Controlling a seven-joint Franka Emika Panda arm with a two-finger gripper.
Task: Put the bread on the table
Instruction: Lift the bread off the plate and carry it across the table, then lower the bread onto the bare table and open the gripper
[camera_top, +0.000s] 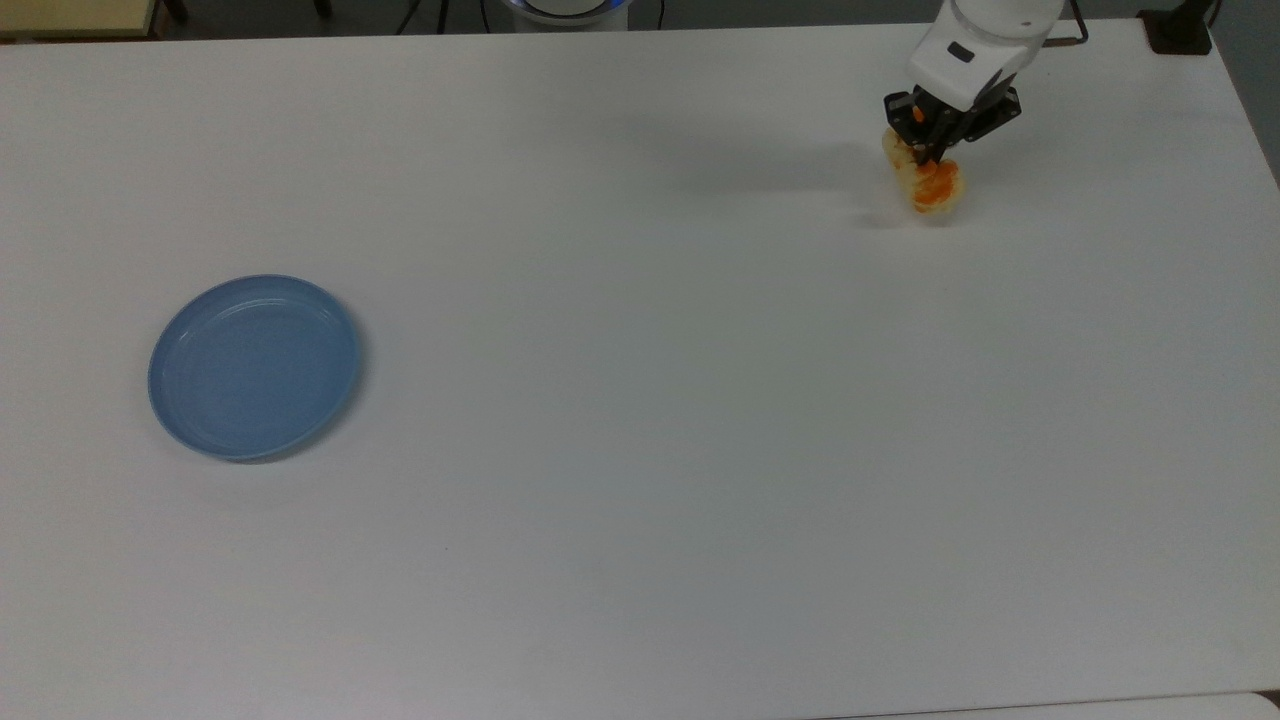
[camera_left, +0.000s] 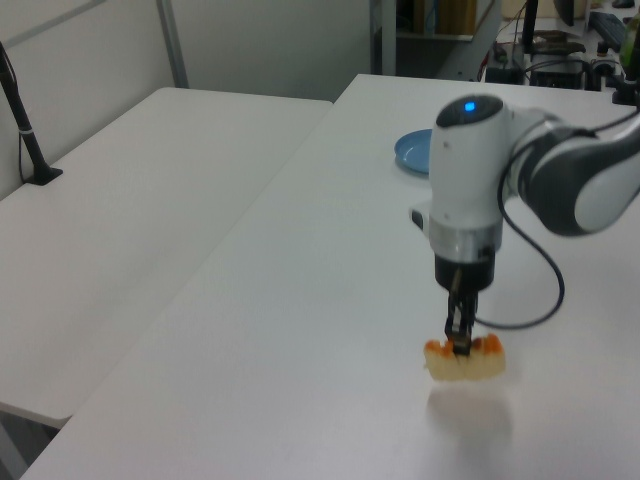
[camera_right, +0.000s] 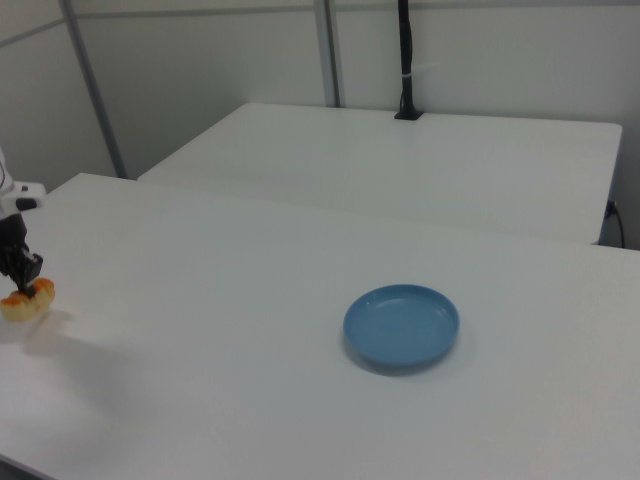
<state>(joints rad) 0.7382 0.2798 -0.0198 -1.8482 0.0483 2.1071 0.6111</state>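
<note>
step: carrying bread (camera_top: 925, 178) over the desk (camera_top: 640, 420), far from the blue plate (camera_top: 255, 366) | jaws (camera_top: 930, 150) pinching bread, hanging just above desk | next: lowering, then releasing

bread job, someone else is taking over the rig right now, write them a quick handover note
Gripper: shut on the bread, gripping it from above.
Bread: held just above the table, a shadow under it in the left view; near the top view's upper right corner.
Blue plate: empty, far off toward the top view's left.
Done: bread is off the plate and carried across.
Left: lower it onto the table, open, pull the arm up and away.
</note>
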